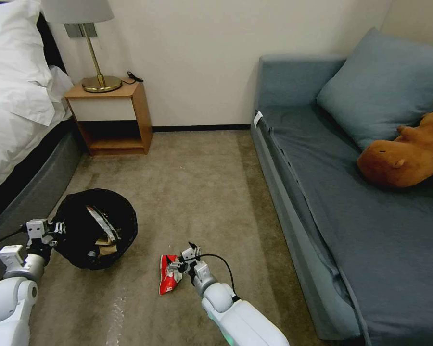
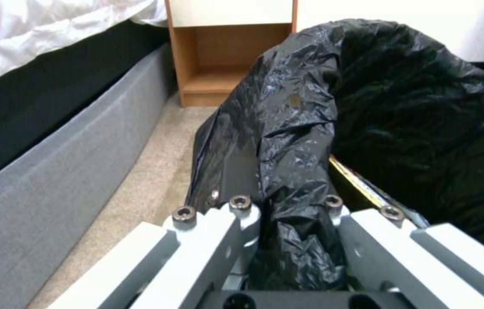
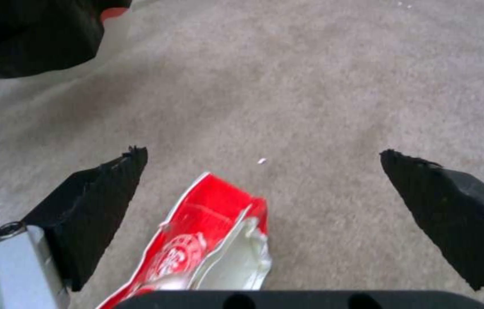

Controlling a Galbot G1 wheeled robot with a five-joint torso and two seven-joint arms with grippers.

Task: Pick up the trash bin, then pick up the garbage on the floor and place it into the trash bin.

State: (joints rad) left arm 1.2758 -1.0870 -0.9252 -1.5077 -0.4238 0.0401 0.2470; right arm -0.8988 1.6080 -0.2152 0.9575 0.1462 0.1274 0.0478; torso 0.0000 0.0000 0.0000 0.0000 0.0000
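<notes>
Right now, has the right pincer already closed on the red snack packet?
No. In the right wrist view the right pincer stands wide open, its black fingertips apart on either side of the red snack packet on the carpet.

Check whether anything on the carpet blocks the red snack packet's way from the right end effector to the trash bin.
Nothing visible does. Bare carpet lies between the red snack packet, under the open right end effector, and the trash bin, held at its rim by the left end effector.

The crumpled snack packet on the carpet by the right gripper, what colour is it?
Red with white print and a silvery inside, clearest in the right wrist view: crumpled snack packet.
</notes>
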